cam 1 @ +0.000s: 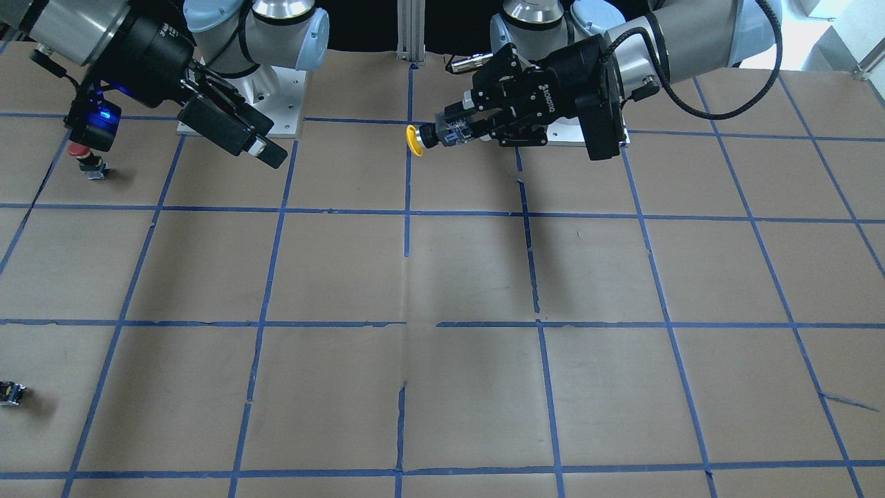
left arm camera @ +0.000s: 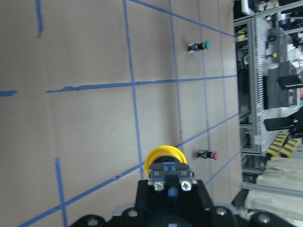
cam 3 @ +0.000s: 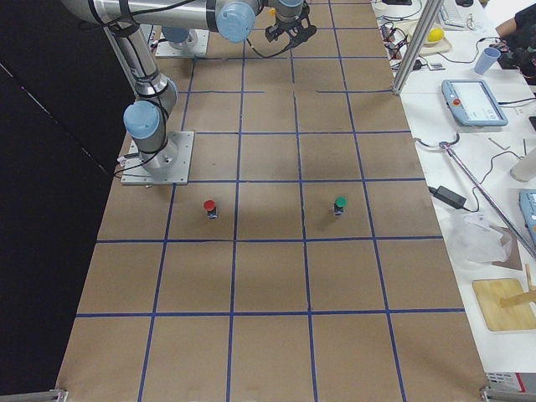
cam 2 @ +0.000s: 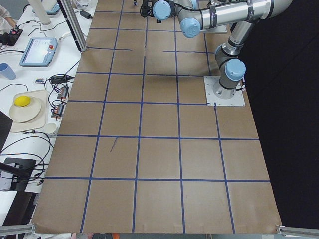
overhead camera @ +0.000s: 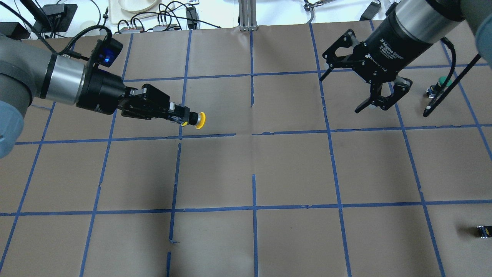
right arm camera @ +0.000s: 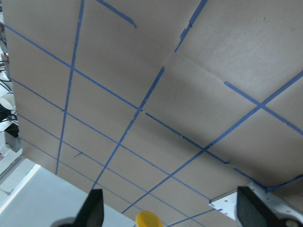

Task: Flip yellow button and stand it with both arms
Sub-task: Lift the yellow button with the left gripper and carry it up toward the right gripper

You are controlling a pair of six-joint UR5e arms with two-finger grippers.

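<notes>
My left gripper is shut on the black-and-grey body of the yellow button. It holds the button level above the table, with the yellow cap pointing toward my right arm. In the front-facing view the button hangs near the back centre. In the left wrist view its cap sticks out past the fingers. My right gripper is open and empty, apart from the button, above the back right of the table. The right wrist view shows the yellow cap low between its spread fingers.
A red-capped button and a green-capped button stand on the robot's right part of the brown table. The red-capped button's dark body with a yellow speck lies near the right edge of the top view. Blue tape lines grid the table.
</notes>
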